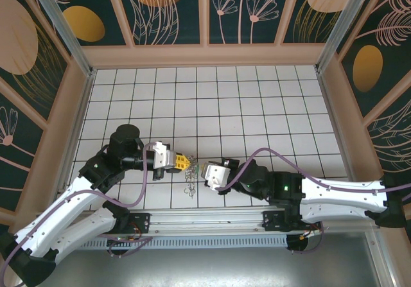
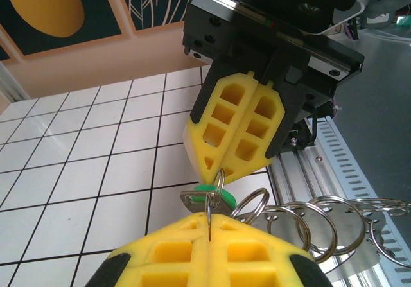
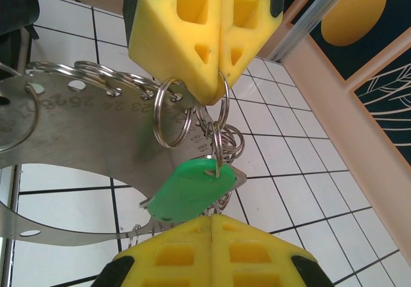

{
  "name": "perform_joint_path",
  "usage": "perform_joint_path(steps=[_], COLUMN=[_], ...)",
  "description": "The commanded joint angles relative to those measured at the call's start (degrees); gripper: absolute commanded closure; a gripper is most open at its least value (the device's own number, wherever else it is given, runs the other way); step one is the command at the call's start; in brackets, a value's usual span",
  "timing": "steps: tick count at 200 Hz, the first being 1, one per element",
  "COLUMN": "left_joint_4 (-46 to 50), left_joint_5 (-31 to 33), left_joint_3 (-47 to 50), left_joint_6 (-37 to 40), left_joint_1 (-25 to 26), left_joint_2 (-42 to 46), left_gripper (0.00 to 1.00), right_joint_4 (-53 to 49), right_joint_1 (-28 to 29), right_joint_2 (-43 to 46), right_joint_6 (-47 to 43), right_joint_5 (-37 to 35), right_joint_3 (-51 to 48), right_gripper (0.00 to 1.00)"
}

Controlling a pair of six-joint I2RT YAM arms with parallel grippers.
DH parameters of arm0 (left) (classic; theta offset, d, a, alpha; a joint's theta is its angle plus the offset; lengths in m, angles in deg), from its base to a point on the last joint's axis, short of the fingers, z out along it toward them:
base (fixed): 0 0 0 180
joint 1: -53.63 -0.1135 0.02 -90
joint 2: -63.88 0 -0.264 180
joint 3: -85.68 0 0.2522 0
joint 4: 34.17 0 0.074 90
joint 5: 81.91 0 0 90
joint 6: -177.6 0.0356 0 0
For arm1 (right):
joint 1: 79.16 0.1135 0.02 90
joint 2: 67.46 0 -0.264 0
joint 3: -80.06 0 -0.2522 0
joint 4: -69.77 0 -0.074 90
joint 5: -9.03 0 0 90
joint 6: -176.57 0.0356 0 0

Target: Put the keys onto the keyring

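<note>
The keys (image 3: 192, 187), a green head with a silver blade, hang from two small linked split rings. My left gripper (image 2: 210, 217) is shut on the upper small ring (image 3: 221, 107); the lower one passes through the green head. The keyring (image 3: 77, 126) is a thin metal band carrying several split rings (image 2: 321, 226), beside the keys. My right gripper (image 3: 212, 217) is shut, tip to tip with the left gripper (image 3: 215, 94). The green head lies just past its tips, with nothing in the seam. From above, the left gripper (image 1: 185, 163) and right gripper (image 1: 204, 170) meet over the keyring (image 1: 191, 183).
A ribbed aluminium rail (image 1: 205, 219) runs along the near edge, just in front of the grippers. The white tiled floor (image 1: 244, 101) stretches to the back, bounded by wooden-framed patterned walls (image 1: 205, 52) on three sides.
</note>
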Motion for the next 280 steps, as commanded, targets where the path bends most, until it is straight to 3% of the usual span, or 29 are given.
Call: perform_joint_path(steps=[1, 33, 59, 101, 280], left_joint_4=[-3.14, -3.23, -2.79, -3.05, -6.30], left_joint_5=[-0.67, -0.08, 0.51, 1.42, 0.78], left_joint_3=[-1.61, -1.54, -1.67, -1.60, -0.13], left_joint_6=[-0.95, -0.89, -0.51, -0.64, -4.82], left_joint_1=[-0.14, -0.16, -0.10, -0.11, -0.09], left_joint_2=[0.83, 0.85, 0.25, 0.92, 1.18], left_gripper=[1.00, 1.00, 1.00, 1.00, 1.00], right_joint_4=[1.09, 0.80, -0.62, -1.04, 3.36], right_joint_1=[0.61, 1.02, 1.66, 2.09, 1.98], right_joint_2=[0.77, 2.32, 3.53, 2.15, -0.89], right_joint_6=[0.11, 1.66, 2.46, 0.17, -5.62], right_joint_5=[-1.54, -1.76, -1.71, -1.08, -3.15], right_joint_3=[-0.25, 0.23, 0.80, 2.86, 6.13], right_gripper=[1.00, 1.00, 0.87, 0.78, 0.78])
